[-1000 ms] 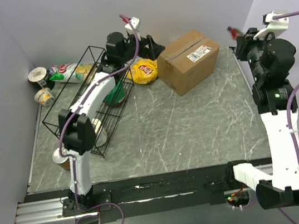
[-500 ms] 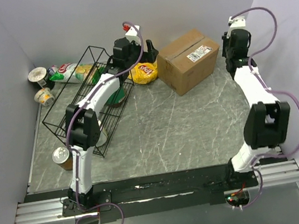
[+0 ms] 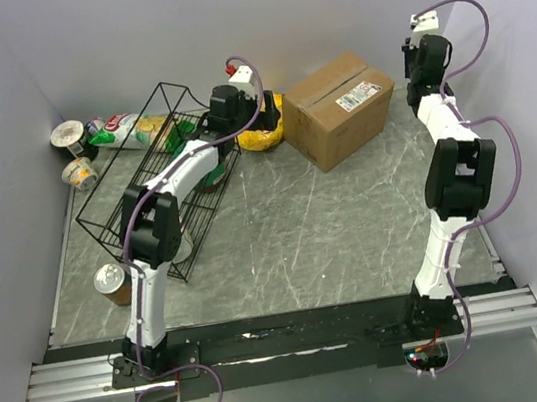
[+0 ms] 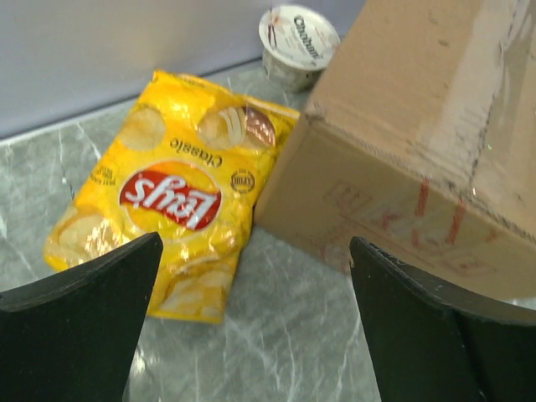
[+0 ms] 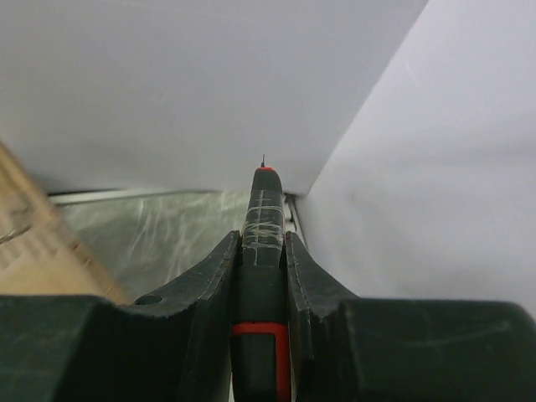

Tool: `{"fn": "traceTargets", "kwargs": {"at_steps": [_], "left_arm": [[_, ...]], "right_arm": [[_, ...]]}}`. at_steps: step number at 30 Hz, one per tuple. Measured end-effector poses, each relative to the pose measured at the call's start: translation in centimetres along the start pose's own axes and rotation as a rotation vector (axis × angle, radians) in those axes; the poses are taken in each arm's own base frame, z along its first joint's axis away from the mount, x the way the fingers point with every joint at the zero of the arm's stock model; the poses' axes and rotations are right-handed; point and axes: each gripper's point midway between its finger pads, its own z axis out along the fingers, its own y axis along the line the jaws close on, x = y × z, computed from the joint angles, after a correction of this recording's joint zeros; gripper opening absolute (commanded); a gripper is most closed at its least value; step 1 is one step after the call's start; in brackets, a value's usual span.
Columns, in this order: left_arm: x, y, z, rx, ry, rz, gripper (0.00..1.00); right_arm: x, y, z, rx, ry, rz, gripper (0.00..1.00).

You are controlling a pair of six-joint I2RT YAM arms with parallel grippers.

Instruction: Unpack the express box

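Express box (image 3: 341,109) sits far centre-right on table (image 3: 304,236), flaps taped shut, so nothing's out yet. My R gripper (image 5: 262,243), just right of it by the back corner, is clamped on a red-tipped tool (image 5: 262,209), prob. to slit the tape. L gripper (image 4: 254,243) is wide open and empty at the box's left face, beside chips bag (image 4: 172,197), likely to brace.

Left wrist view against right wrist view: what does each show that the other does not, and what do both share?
Only the left wrist view shows the yellow chip bag, the yogurt cup and the left gripper, open with nothing held. Only the right wrist view shows the right gripper, shut on a black and red tool with a fine tip. Both show part of the express box, the marbled table and the pale wall.
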Motion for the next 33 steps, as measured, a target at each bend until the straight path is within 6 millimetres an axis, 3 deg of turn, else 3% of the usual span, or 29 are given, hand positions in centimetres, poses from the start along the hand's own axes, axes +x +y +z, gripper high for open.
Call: {"fn": "traceTargets", "kwargs": {"at_steps": [6,13,21,28,33], "left_arm": [[0.8,1.1,2.3,-0.028,-0.013,-0.003,0.97],[3.0,2.6,5.0,-0.064,-0.012,-0.015,0.96],[4.6,5.6,7.1,-0.163,-0.054,-0.022,0.96],[4.9,6.1,7.0,-0.128,-0.082,0.019,0.96],[5.7,5.7,5.3,-0.071,-0.071,0.026,0.97]], "right_arm": [[1.6,0.5,2.0,-0.072,0.001,-0.019,0.00],[4.6,4.4,2.9,-0.267,0.060,-0.022,0.00],[5.8,7.5,1.9,-0.430,0.092,-0.037,0.00],[6.8,8.8,-2.1,-0.516,0.133,-0.066,0.00],[7.6,9.1,-7.8,-0.549,0.196,-0.073,0.00]]}}
